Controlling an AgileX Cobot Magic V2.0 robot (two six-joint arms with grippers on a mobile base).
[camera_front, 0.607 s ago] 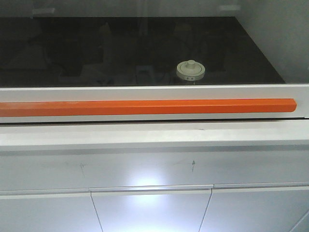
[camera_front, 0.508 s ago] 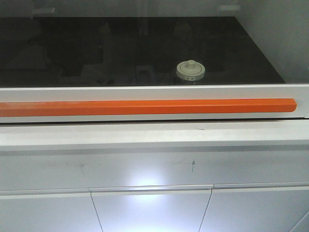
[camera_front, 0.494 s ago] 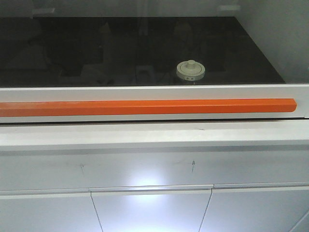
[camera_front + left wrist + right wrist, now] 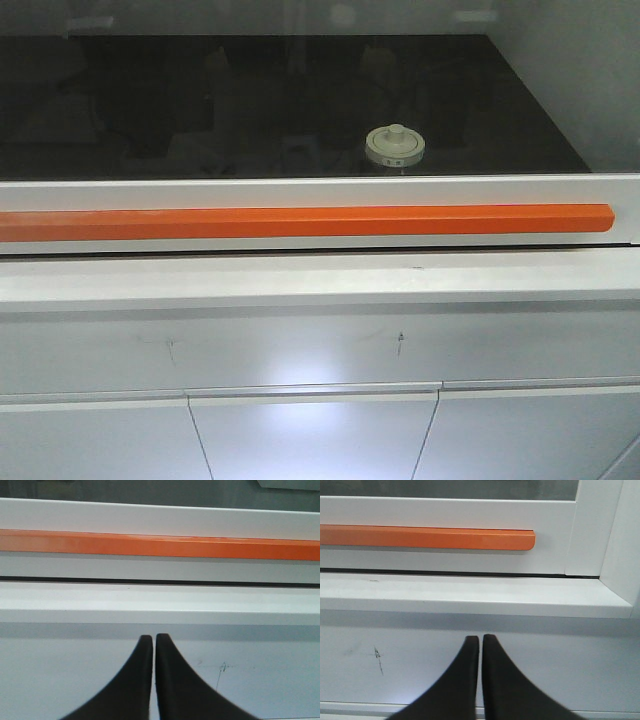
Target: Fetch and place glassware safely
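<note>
A squat [image 4: 394,146], round off-white device with a knob on top stands on a dark surface behind a glass pane, right of centre in the front view. Neither wrist view shows it. My left gripper [image 4: 153,639] is shut with nothing between its black fingers, facing the white cabinet front below the orange handle [image 4: 160,546]. My right gripper [image 4: 480,639] is likewise shut and empty, below the right end of the orange handle [image 4: 427,538]. Neither gripper appears in the front view.
A white sash frame [image 4: 320,190] carrying the long orange handle [image 4: 300,222] closes the glass front. Below it runs a white ledge [image 4: 320,280], then white cabinet doors [image 4: 312,435]. A white upright frame [image 4: 615,535] bounds the right side.
</note>
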